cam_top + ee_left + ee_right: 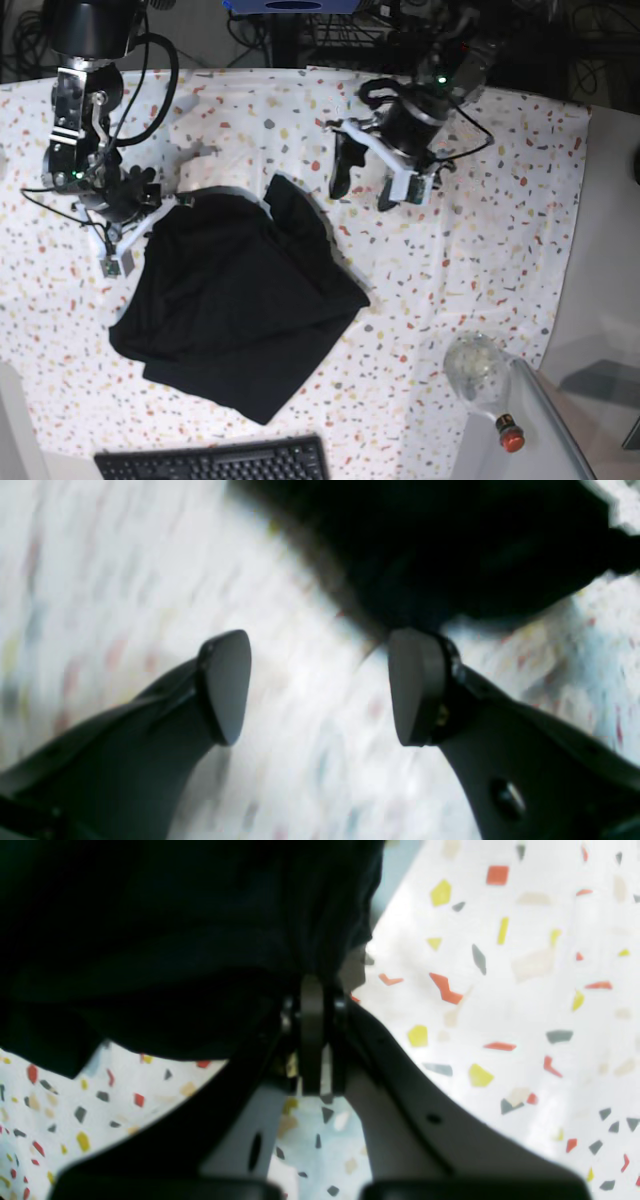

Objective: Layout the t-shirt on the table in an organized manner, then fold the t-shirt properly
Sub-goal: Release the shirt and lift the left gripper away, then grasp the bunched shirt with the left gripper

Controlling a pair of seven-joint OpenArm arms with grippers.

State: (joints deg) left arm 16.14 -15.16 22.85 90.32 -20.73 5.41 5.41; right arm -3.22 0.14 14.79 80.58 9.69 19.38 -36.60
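The t-shirt [235,310] lay crumpled on the near-left part of the table [500,200], its long run slanting from the far-left corner of the heap toward the near edge. The right gripper [312,990] was clamped shut on a bunched fold at that far-left corner. The left gripper [320,685] hung with its jaws spread and empty, close by the shirt's far tip, fabric lying just beyond its fingertips. That tip looked the nearer grab for it.
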